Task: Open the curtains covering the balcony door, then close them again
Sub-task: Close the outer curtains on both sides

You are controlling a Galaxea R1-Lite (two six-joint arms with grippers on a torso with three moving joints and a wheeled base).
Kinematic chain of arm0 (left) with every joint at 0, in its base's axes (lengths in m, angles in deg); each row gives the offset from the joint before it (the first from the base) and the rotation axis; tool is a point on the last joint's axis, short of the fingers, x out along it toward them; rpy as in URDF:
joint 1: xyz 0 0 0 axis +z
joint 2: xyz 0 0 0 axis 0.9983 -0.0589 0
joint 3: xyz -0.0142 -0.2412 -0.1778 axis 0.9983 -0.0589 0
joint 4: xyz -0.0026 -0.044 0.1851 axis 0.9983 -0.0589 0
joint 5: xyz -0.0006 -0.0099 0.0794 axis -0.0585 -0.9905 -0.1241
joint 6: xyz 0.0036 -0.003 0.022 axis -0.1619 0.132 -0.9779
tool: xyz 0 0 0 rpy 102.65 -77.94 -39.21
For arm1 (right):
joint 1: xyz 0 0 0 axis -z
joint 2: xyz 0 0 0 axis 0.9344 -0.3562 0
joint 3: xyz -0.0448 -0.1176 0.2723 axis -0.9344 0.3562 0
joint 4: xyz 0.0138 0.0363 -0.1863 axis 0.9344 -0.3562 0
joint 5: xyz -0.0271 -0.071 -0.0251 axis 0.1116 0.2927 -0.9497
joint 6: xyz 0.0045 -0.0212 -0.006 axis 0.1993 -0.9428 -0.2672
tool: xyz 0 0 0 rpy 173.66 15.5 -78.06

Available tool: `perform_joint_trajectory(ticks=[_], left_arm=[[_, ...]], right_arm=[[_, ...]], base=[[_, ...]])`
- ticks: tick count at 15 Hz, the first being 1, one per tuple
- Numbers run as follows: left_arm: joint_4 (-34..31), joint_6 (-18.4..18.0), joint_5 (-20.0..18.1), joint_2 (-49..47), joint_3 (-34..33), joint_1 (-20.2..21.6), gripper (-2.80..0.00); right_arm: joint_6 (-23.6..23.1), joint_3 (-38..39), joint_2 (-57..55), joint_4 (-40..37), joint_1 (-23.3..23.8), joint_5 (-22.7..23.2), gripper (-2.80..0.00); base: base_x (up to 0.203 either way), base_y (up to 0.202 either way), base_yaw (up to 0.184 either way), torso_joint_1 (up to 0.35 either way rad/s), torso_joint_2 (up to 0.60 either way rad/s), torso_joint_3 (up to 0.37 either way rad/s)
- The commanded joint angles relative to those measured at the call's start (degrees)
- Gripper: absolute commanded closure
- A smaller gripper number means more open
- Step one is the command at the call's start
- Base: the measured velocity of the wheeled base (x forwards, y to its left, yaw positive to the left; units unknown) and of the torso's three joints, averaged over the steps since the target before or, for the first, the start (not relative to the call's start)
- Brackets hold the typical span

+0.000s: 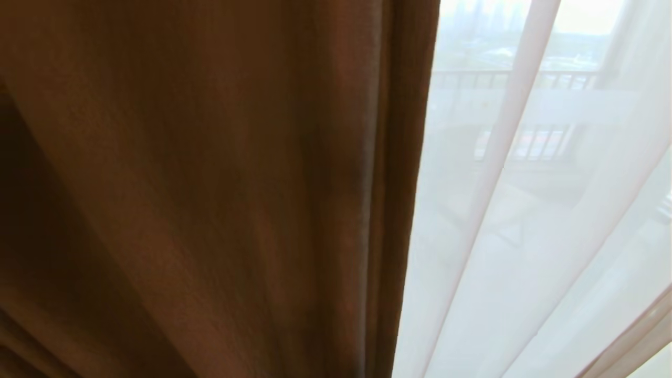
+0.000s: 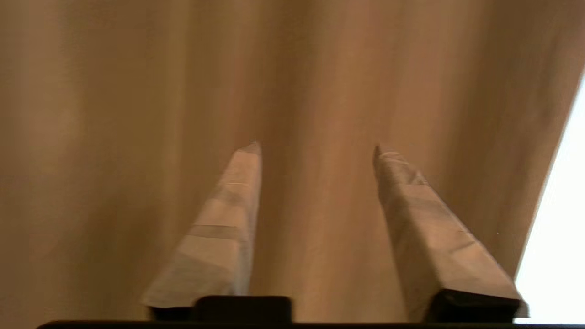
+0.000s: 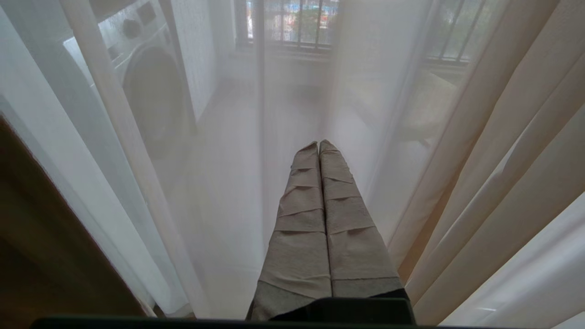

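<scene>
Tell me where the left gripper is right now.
In the left wrist view, the left gripper faces the thick opaque drape, fingers apart, with the drape's bright edge off to one side. It doesn't show in the head view.

Opaque drape [image 1: 210, 184]: fills the head view's left, cut off at every edge but the right, hiding whatever stands behind. Sheers [image 1: 525, 236]: veil the railing [image 1: 514, 79] and skyline to a haze. Washing machine [image 3: 146, 91]: dim behind sheer folds, partly cropped. Left gripper [image 2: 315, 148]: fabric before it blurred; contact undeterminable.
</scene>
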Motion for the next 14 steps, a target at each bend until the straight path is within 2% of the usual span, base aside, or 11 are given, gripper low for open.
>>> perform_joint_trajectory(ticks=[1, 4, 8, 14], left_arm=[[0.0, -0.2, 1.0, 0.2, -2.9, 0.1, 0.00], [0.0, -2.4, 1.9, 2.1, -10.1, 0.1, 0.00], [0.0, -4.8, 2.7, 5.7, -23.3, 0.1, 0.00], [0.5, -7.0, 9.9, 19.6, -43.4, 4.8, 0.00]], right_arm=[[0.0, 0.0, 0.0, 0.0, 0.0, 0.0, 0.00], [0.0, 0.0, 0.0, 0.0, 0.0, 0.0, 0.00], [0.0, 0.0, 0.0, 0.0, 0.0, 0.0, 0.00], [0.0, 0.0, 0.0, 0.0, 0.0, 0.0, 0.00]], base=[[0.000, 0.000, 0.000, 0.000, 0.00, 0.000], [0.000, 0.000, 0.000, 0.000, 0.00, 0.000], [0.000, 0.000, 0.000, 0.000, 0.00, 0.000], [0.000, 0.000, 0.000, 0.000, 0.00, 0.000]])
